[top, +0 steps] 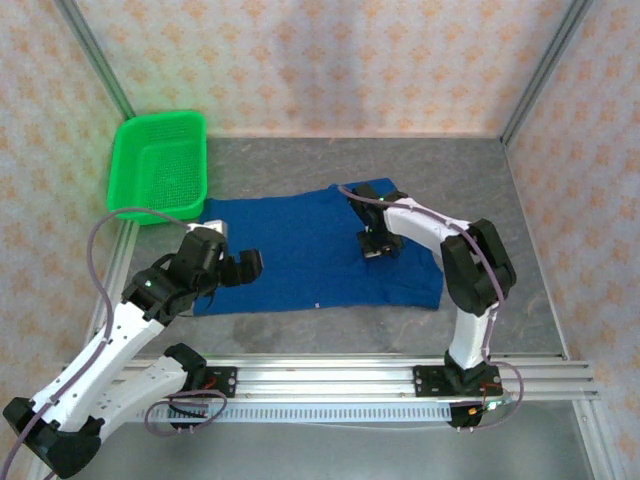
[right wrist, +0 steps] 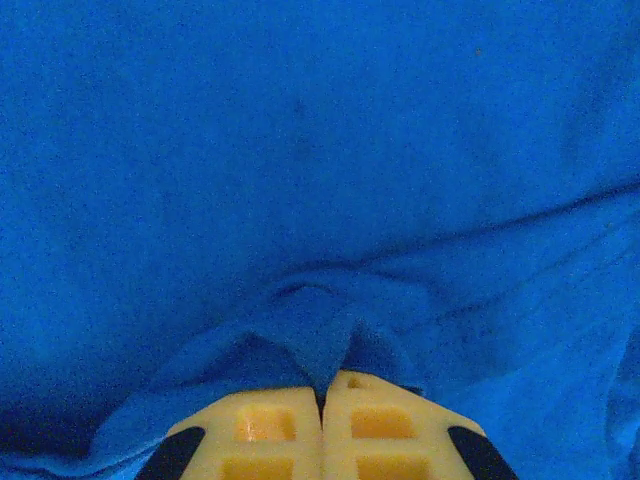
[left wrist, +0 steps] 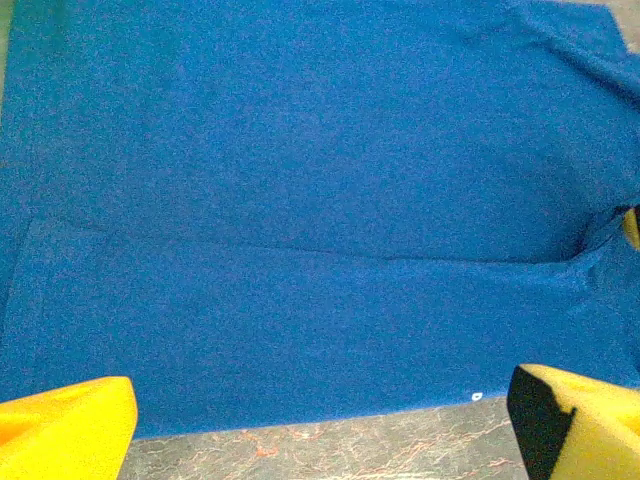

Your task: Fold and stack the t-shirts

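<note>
- The royal-blue t-shirt (top: pixel 310 250) lies spread flat in the middle of the grey tabletop (top: pixel 300 335). Its plain side is up and a sleeve pokes out towards 1 o'clock. The green plastic basket (top: pixel 160 165) sits apart from it at 10 o'clock.
- The right gripper (top: pixel 378 246) is down on the cloth, towards 3 o'clock of the shirt's middle. In the right wrist view its yellow fingers (right wrist: pixel 265 425) are pressed together. A puckered ridge of the t-shirt (right wrist: pixel 300 150) is drawn up into the seam between them, so it looks like a pinch on a thin fold.
- The left gripper (top: pixel 242 265) hangs over the shirt's 9 o'clock side. In the left wrist view its fingers (left wrist: pixel 70 425) stand wide apart and hold nothing. The near hem and a strip of tabletop (left wrist: pixel 300 455) lie between them.
- Handling, as a judgement: this is light, limp knit cloth with no stiffness. It should drape and sag from any pinch and drag along the tabletop instead of lifting as a sheet. A one-point grip is likely to bunch it, as the wrinkles fanning out from the right fingers already suggest.
- It is neither fragile nor slippery, but a thin single layer can slide out of a shallow pinch.
- Where to hold: edges and corners look best, such as the hem, a shoulder or a sleeve seam, where doubled cloth gives more to bite on. One hold on each side would keep the fold line straight. A faint crease already crosses the t-shirt (left wrist: pixel 320 160) from 9 to 3 o'clock in the left wrist view and could serve as a guide.
</note>
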